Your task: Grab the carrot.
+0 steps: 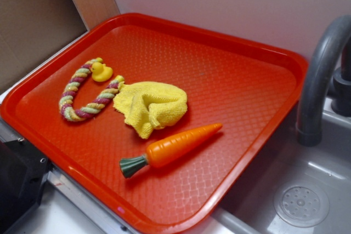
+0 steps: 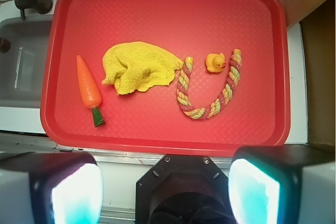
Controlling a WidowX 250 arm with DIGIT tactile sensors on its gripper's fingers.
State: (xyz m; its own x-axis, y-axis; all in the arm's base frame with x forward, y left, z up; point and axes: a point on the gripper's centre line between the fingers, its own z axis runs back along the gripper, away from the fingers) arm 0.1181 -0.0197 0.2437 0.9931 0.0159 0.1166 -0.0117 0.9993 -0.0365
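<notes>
A red tray (image 1: 258, 53) carries the carrot (image 1: 174, 145), yellow cloth (image 1: 151, 105), rope toy (image 1: 82, 94) and rubber duck (image 1: 101, 72).

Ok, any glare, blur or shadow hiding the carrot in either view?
Exterior: the carrot is sharp, with a soft highlight and a faint shadow on the tray. Wrist: the carrot is clear and evenly lit; only the gripper fingers look blurred and glow cyan-white.

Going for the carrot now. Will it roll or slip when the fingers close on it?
Probably both, somewhat. The carrot looks round and tapered, lying flat on the tray, so a nudge could roll it in an arc. Its glossy surface looks slick; gripping the thick part near the stem seems safer than the tip. It appears rigid, so it shouldn't bend. The gripper is open, well short of it.
</notes>
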